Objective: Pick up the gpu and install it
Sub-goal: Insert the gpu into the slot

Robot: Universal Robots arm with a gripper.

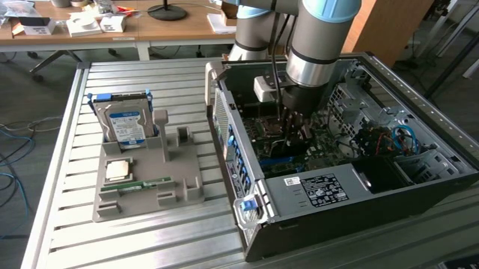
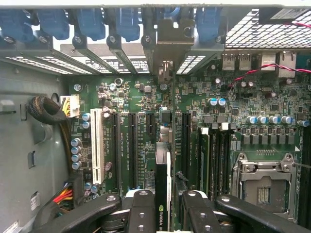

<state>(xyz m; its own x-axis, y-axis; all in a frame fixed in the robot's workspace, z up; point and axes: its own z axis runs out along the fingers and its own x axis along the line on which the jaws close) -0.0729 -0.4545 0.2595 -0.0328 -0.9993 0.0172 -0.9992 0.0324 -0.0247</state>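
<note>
Item: gpu (image 2: 162, 174), a thin card seen edge-on, logo on its near end, gripped between the two black fingers (image 2: 143, 208) of the single arm (image 1: 314, 50). State of jaws: closed partway onto the card's two flat faces, nothing else in them. Location: inside the open computer case (image 1: 314, 190), which lies on its side on the slatted surface (image 1: 150, 235), with the arm reaching down into it. Orientation: the card's long axis runs straight out from the jaws across the green motherboard (image 2: 131, 92), parallel to the black expansion slots (image 2: 132, 145) and the white slot (image 2: 97, 145), pointing toward the rear openings with blue clips (image 2: 129, 24). The card lies between two black slots, in line with one rear opening; whether its edge is in a slot cannot be told. Elsewhere: hard drive (image 1: 127, 126) and memory stick (image 1: 138, 184) in the grey tray (image 1: 150, 213), well apart.
</note>
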